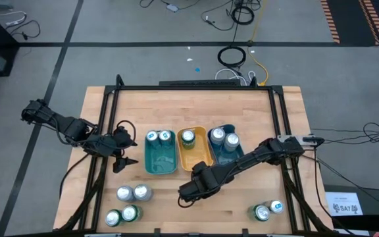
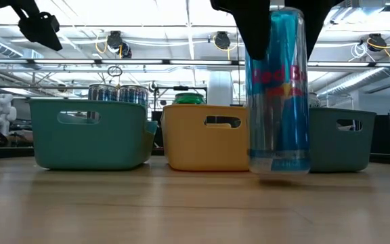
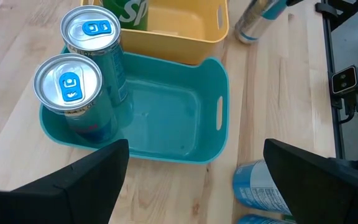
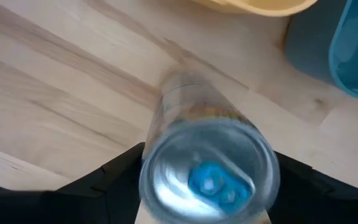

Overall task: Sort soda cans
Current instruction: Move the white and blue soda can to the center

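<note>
"Counting what was filed, how far had the sorting got?"

"Under halfway, I'd judge. Five soda cans (image 1: 166, 136) sat in trays: two blue-tabbed ones upright at the far end of the teal tray (image 1: 160, 170), one green can (image 1: 188, 137) in the yellow tray (image 1: 199, 161), and two in the blue tray (image 1: 226, 158)."

"And outside the trays?"

"Six stood loose on the table (image 1: 104, 105). Four were clustered at the near left corner (image 1: 131, 203) and a pair at the near right (image 1: 269, 210). A seventh, the blue can (image 2: 278, 95), was in the right arm's keeping."

"Held properly?"

"The right gripper (image 1: 186, 192) had its fingers closed round the can's upper part, one on each side. The can was upright in front of the yellow tray, on the near side of the row. From table height its base seemed just clear of the wood, though I couldn't be sure it wasn't touching."

"Which tray did it want?"

"Going by its blue side, the blue tray or the teal one. I couldn't tell which rule separated those two."

"What of the other arm?"

"The left gripper (image 1: 129, 150) hovered just left of the teal tray with its fingers wide apart and nothing between them. It was well placed for the near left cluster."

"So the remainder?"

"One can to set down and six more to fetch. All three trays had room."
</note>
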### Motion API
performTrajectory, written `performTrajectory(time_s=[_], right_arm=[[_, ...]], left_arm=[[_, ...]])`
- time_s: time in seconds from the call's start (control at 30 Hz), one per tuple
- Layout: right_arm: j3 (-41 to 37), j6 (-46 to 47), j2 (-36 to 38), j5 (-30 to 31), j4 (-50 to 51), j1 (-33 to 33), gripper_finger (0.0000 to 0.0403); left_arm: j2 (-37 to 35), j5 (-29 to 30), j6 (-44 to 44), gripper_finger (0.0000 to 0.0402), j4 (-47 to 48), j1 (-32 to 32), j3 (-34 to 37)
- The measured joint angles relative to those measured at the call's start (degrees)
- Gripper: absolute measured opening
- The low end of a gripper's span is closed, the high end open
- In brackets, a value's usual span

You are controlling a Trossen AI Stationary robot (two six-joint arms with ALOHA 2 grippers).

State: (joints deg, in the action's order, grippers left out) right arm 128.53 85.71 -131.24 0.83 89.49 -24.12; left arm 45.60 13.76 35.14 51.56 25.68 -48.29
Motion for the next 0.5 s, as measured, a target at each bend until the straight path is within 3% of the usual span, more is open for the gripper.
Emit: performTrajectory(time_s=[0.33,0.5], right_arm=[[0.1,0.1,1.4,2.5,0.4,-1.1,0.0267],[0.1,3.4,5.1,7.3,0.5,-2.6,0.0267]], left_arm=[[0.0,0.0,0.0,0.0381,0.0,0.0,0.0],[0.0,0.0,0.0,0.0381,0.0,0.0,0.0]])
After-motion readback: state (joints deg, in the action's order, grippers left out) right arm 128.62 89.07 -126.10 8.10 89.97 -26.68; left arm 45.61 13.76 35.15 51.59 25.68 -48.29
